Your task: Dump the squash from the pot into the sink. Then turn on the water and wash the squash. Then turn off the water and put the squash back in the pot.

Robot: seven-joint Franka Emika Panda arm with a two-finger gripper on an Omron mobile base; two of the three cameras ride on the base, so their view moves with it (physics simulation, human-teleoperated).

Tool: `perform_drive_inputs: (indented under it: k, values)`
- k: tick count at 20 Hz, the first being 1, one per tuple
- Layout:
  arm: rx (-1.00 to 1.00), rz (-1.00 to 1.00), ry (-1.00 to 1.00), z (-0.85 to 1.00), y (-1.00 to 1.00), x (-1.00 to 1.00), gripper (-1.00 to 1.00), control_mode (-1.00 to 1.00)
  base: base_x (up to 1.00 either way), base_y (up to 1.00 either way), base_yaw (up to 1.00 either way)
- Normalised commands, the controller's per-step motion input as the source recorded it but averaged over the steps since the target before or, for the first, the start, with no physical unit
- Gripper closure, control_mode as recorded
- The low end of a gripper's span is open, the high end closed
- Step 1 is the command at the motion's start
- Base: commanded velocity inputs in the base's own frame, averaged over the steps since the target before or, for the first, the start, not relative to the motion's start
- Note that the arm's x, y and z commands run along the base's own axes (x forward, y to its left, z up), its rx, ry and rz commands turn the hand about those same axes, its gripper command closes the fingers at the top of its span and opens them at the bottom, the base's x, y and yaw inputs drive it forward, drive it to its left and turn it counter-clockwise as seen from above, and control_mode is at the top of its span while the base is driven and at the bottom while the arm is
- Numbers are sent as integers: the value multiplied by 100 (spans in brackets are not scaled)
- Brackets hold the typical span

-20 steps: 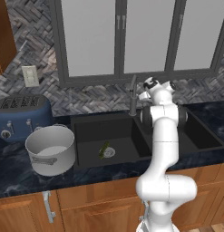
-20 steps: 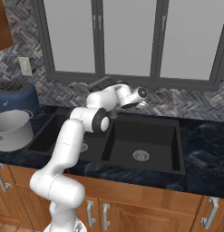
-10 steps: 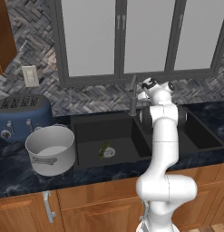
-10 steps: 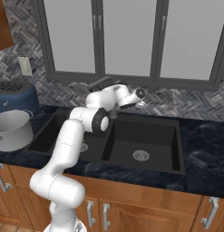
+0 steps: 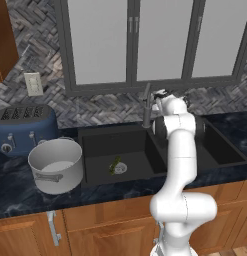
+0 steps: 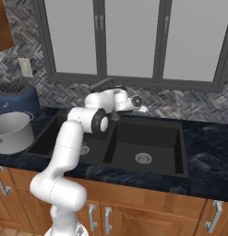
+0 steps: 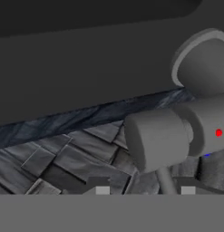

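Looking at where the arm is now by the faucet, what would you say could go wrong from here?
The gripper sits right at the faucet handle, with the fingers astride its thin lever; they may slip off and leave the water untouched. The squash lies beside the drain in the sink; the water might miss it. The pot stands close to the basin's edge, so a wide swing back could knock it.

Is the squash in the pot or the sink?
In the sink: the squash lies by the drain; the pot stands empty.
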Motion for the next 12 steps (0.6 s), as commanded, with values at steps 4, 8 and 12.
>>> perform_drive_inputs:
  k: [4, 8, 12]
  values:
    - [11, -34, 8, 0, -44, 0, 100, -100, 0, 0, 0]
    - [13, -32, 12, 0, -45, 0, 100, -100, 0, 0, 0]
    - [16, -31, 16, 0, -56, 0, 100, -100, 0, 0, 0]
